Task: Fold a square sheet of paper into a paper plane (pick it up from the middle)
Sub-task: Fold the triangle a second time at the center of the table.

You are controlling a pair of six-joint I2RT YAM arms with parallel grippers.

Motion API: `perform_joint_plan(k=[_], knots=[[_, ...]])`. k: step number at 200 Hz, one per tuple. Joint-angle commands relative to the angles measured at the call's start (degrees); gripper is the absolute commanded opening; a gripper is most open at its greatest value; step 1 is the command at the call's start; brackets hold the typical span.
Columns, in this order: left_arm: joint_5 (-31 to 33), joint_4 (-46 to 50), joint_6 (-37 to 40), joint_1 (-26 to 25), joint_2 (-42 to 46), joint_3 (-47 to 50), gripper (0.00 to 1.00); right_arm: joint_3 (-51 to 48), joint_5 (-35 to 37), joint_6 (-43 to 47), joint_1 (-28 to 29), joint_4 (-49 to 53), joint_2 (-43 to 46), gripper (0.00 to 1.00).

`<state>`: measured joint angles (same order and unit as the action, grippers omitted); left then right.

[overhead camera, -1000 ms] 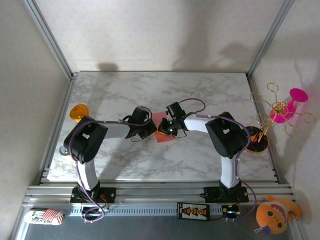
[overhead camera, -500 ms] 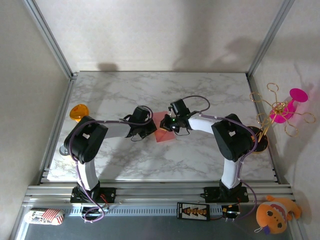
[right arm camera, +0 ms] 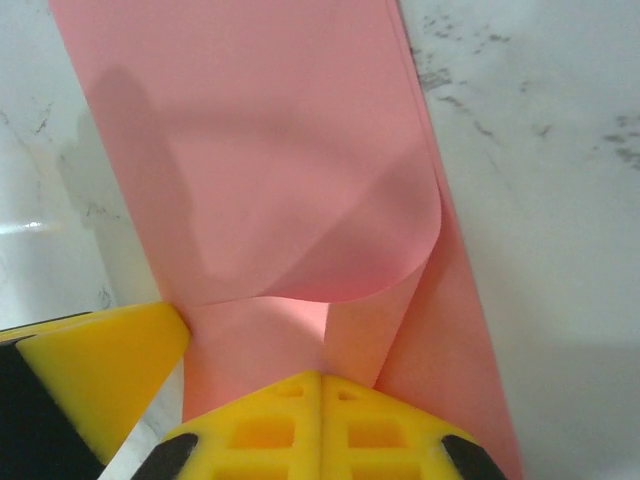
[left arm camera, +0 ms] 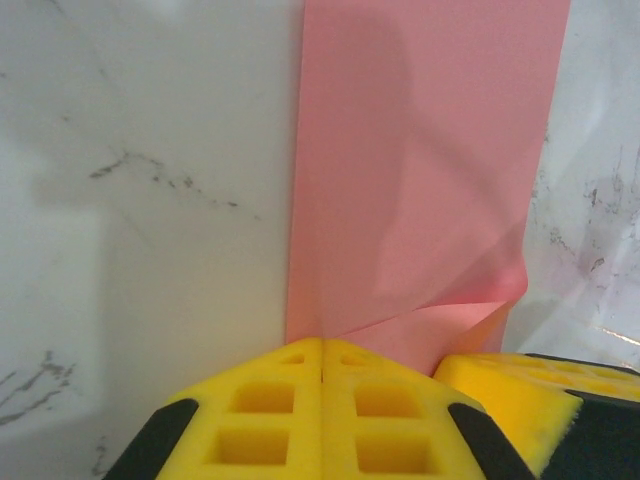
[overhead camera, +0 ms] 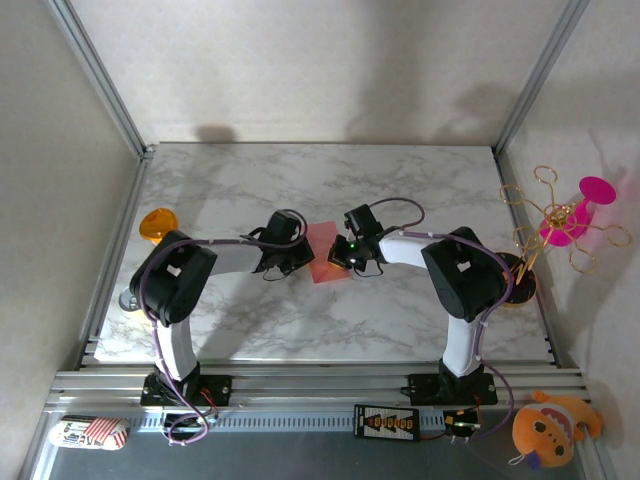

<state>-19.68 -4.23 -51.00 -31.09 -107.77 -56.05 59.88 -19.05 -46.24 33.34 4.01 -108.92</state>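
The square sheet of paper (overhead camera: 322, 254), salmon pink, lies flat mid-table between my two grippers. My left gripper (overhead camera: 301, 259) is shut, and its tips (left arm camera: 322, 345) press down on the paper's (left arm camera: 420, 170) left edge. My right gripper (overhead camera: 339, 258) faces it from the right, jaws shut (right arm camera: 322, 378). A curled flap of the paper (right arm camera: 270, 150) runs down into the right tips, so one corner is lifted and bent over the sheet. One yellow finger of the other gripper shows in each wrist view, the right one (left arm camera: 520, 385) and the left one (right arm camera: 95, 365).
An orange round disc (overhead camera: 156, 224) lies at the table's left edge. A gold wire stand with a magenta flower toy (overhead camera: 566, 222) stands off the right edge. An orange plush (overhead camera: 548, 428) and a small box (overhead camera: 88, 432) sit by the front rail.
My right gripper has drawn back to the right across the sheet, uncovering more pink paper and curling the flap. The left gripper has stayed put.
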Motion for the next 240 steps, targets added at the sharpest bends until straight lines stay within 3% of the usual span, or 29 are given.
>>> perform_joint_plan(k=[1,31,74,140,240], knots=[[1.0,2.3,0.8,-0.3,-0.8,-1.9,0.00,-1.5,2.8,-1.0,-0.3,2.6,-2.0,0.04],[-0.2,1.9,0.6,-0.5,1.5,-3.3,0.00,-1.8,3.4,-1.5,-0.4,3.7,-2.8,0.04],[-0.9,3.6,-0.4,-2.3,5.7,-2.6,0.08,-2.3,3.4,-1.4,-0.4,4.1,-3.1,0.04],[-1.3,7.2,-1.4,-7.2,5.0,-1.5,0.06,-2.2,3.2,-1.3,-0.4,4.6,-3.7,0.03],[-0.6,6.1,-2.5,-7.5,4.3,2.8,0.03,-2.0,3.2,-1.5,-0.4,5.0,-4.4,0.03]])
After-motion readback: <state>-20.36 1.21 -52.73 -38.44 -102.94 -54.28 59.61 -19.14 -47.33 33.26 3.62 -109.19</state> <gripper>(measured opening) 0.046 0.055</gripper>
